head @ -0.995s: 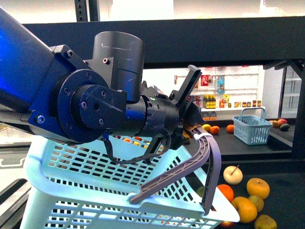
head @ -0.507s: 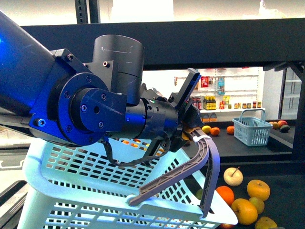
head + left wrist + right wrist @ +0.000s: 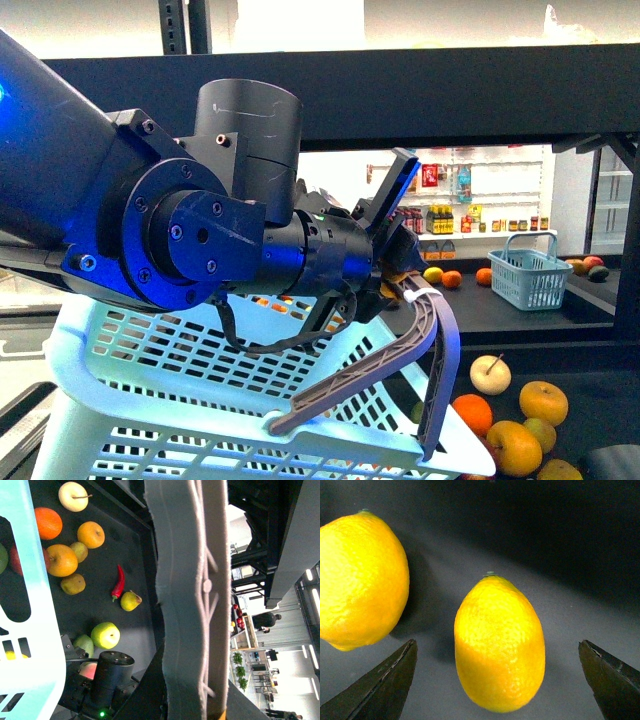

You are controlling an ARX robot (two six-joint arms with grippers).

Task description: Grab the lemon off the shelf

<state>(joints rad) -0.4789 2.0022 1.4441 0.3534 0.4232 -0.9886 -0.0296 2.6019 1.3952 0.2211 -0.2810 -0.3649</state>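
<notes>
Nearest the front camera, the blue and black left arm (image 3: 150, 230) filled the 9 o'clock half of the view. Its left pincer (image 3: 402, 262) was closed around the grey handle (image 3: 443, 360) of a pale blue slotted basket (image 3: 70, 345), which hung tilted beneath it toward 6 o'clock. The left wrist view showed that handle (image 3: 190, 605) running straight across the middle, close to the lens, with a red chilli (image 3: 118, 582) and a green apple (image 3: 105, 635) lying on the dark tray behind it. Beyond the basket in the front view, at 4 to 5 o'clock, the lower tray of the shelf (image 3: 600, 385) carried loose fruit: a pale apple (image 3: 490, 373), an orange (image 3: 473, 412) just beside it, and a cluster of yellow-orange fruits (image 3: 544, 402). In the right wrist view the lemon (image 3: 499, 630) lay on the dark shelf surface (image 3: 570, 580) between the 2 black fingertips (image 3: 395, 675) of the right pincer (image 3: 497, 645), which stood wide open with neither finger touching the fruit. A second lemon (image 3: 360, 580) lay just beside it, a narrow shadowed gap between them. Farther off in the front view, at 3 o'clock, a small blue basket (image 3: 533, 278) stood on a dark worktop (image 3: 500, 305) with 3 small fruits (image 3: 452, 279) on its 9 o'clock side. Behind them rose white store shelving (image 3: 450, 210) lined with bottles.
</notes>
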